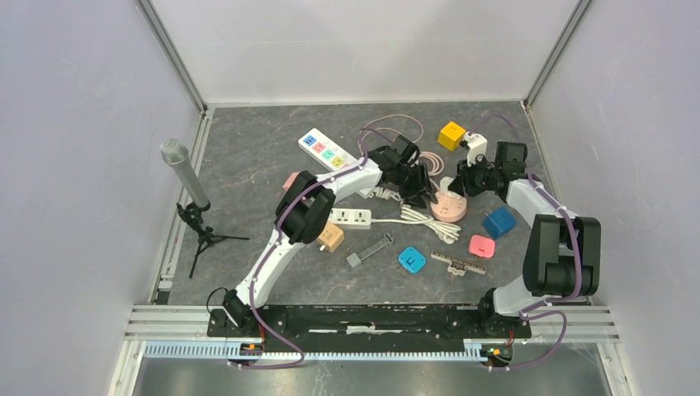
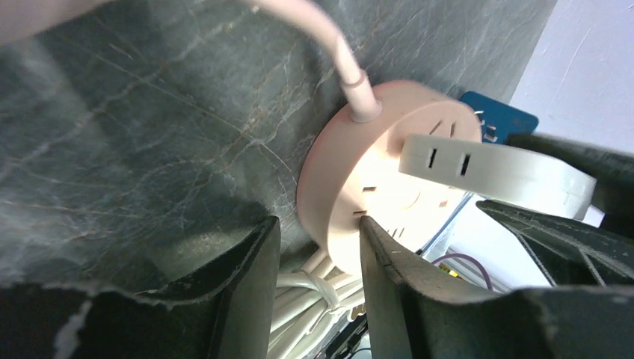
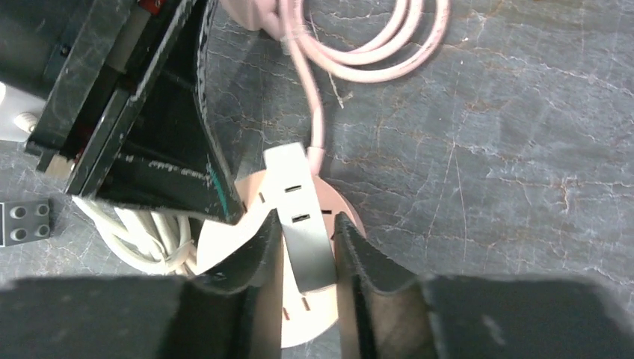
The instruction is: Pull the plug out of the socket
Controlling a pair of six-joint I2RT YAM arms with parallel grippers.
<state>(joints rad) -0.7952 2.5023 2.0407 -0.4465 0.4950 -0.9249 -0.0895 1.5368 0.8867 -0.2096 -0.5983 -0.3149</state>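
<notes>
The right end effector (image 3: 306, 250) clamps the white plug (image 3: 288, 187) standing on the round pink socket (image 3: 314, 333); pink cord (image 3: 359, 63) coiled beyond the socket, white cable bundle (image 3: 142, 239) at its left.

Microphone (image 1: 183, 171) stands left of power strip (image 1: 328, 150).

Dark grey marbled tabletop (image 1: 248, 165), enclosed by plain white walls (image 1: 82, 124) on aluminium corner posts (image 1: 173, 54); lighting even.
</notes>
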